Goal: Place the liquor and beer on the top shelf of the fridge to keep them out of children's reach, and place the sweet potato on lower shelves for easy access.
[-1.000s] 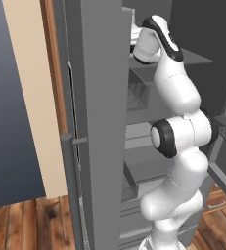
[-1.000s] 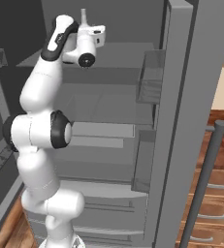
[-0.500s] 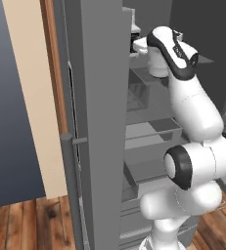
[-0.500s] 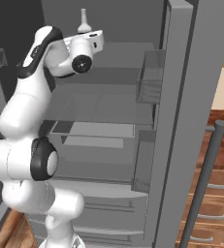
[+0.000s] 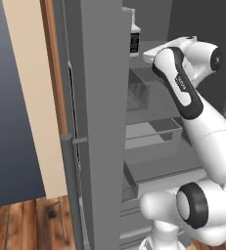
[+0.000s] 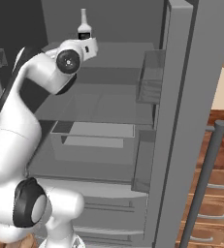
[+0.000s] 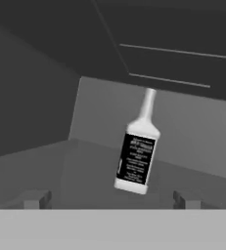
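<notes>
I see one bottle, the liquor (image 7: 135, 155), standing upright on the top shelf (image 7: 90, 166) of the fridge (image 5: 102, 122). The bottle has a squat whitish body with a slim long neck and a black label with small white print; the surface looks smooth and a little glossy. The top shelf is a plain flat grey panel, matte, and the bottle stands on it well forward of the back wall of the fridge. My gripper (image 7: 109, 200) is in front of the liquor and apart from it, with its two small dark fingertips (image 7: 35, 200) spread wide, one on each side of the bottle in the hand view, and nothing between them. From the left base view the liquor (image 5: 134, 36) is just behind the white hand of the arm. Below the top shelf I count several lower shelves (image 6: 96, 138), flat grey, some with translucent boxy fronts. The fridge door carries one long cylindrical grey handle (image 6: 205, 179). Beside the fridge the floor (image 5: 31, 227) is brown wood planks.
</notes>
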### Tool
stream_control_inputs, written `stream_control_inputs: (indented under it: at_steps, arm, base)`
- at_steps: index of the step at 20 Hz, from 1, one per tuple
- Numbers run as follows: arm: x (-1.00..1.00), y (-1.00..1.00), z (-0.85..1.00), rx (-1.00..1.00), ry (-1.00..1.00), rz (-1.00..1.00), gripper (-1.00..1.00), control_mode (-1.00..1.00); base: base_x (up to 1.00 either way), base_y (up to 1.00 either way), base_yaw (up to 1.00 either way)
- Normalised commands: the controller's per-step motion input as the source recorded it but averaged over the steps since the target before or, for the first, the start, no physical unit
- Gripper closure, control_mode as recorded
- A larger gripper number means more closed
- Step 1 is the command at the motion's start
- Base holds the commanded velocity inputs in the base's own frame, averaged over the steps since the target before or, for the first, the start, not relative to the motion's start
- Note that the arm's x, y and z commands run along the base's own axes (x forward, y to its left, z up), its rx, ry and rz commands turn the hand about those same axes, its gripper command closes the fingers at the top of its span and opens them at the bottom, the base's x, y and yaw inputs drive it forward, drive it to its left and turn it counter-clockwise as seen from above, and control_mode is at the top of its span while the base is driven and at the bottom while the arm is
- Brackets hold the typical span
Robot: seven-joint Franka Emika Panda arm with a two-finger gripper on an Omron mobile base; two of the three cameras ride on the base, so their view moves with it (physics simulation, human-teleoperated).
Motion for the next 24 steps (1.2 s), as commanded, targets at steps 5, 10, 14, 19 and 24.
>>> stream_control_inputs:
  at_steps: [5,10,14,19,24]
  arm:
    - [-0.93,-0.21,-0.20,-0.09,0.27,0.12,-1.00,-1.00]
    - [-0.49,0.00,-0.84,-0.15,0.44,0.15,-1.00,-1.00]
    - [-0.31,0.01,-0.86,-0.05,0.31,0.09,-1.00,-1.00]
    - [-0.40,0.00,-0.59,0.00,0.16,0.00,-1.00,-1.00]
    - [-0.61,0.00,-0.49,0.00,0.07,-0.19,-1.00,-1.00]
  base:
    - [0.00,0.00,0.00]
    - [0.00,0.00,0.00]
    - [0.00,0.00,0.00]
    - [0.00,0.00,0.00]
    - [0.00,0.00,0.00]
